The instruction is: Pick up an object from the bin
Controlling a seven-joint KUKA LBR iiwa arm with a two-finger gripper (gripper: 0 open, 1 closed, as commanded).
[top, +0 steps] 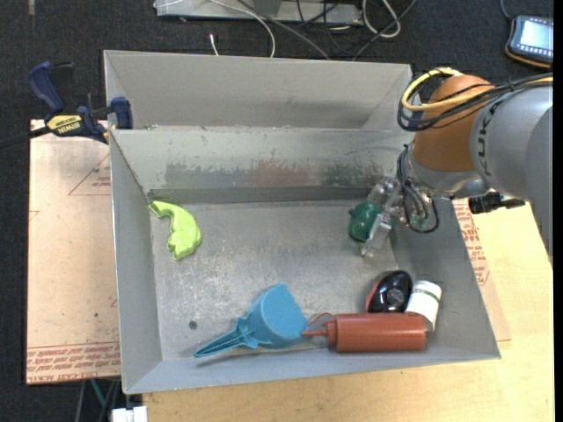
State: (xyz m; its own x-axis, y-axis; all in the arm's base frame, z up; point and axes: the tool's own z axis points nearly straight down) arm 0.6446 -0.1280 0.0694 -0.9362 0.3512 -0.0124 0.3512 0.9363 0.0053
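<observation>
While I am watching this from the remote desk, the gripper (373, 221) is hanging inside the grey metal bin (264, 161), up and slightly left of the reddish-brown plastic bottle (378, 332), which is lying on its side. Its two metal fingers are standing on either side of a small dark green rounded object (360, 221) and are clamping it. That green piece is sitting straight above the bottle's middle in my view, toward the far wall. I am not able to tell whether it is resting on the floor or hanging clear of it.

A glossy black and red oval thing (390, 290) is lying just above the bottle's right end, touching a short white cylinder (425, 301) beside it. A light blue plastic funnel-shaped scoop (268, 319) is lying just left of the bottle, its wide end near the bottle's neck. A yellow-green curved plastic piece (180, 229) is lying far to the bottle's upper left, well apart from the other things.
</observation>
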